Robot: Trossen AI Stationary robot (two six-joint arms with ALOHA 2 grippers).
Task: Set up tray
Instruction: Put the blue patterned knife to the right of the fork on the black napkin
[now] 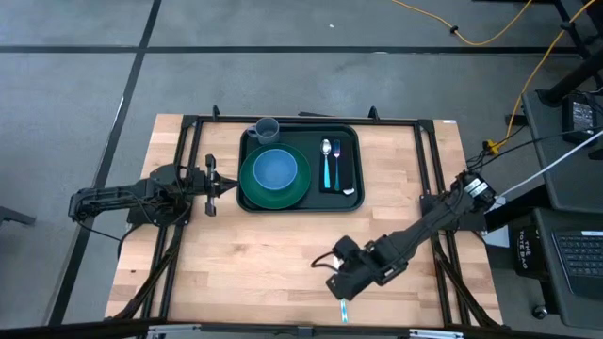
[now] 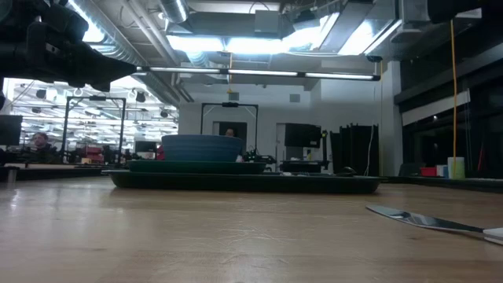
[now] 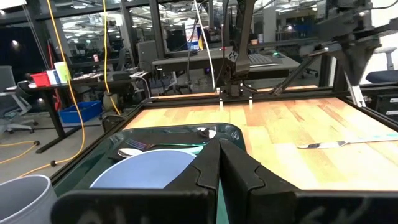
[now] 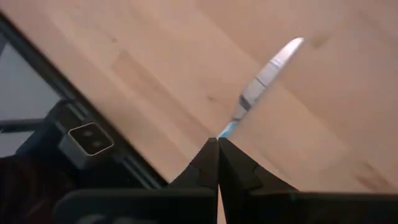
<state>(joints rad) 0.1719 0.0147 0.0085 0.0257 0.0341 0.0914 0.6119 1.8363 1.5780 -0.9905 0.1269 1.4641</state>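
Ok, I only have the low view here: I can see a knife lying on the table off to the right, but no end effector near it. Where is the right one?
Observer: The right end effector is shut, with its tips in the air, well above the knife. It does not pinch the handle.
Operator: And from my angle the tray is just an edge with a bowl above it. Is any cutlery on it yet?
Observer: Yes. From above, a spoon and a fork lie side by side on a black napkin in the tray, to the right of the green plate.
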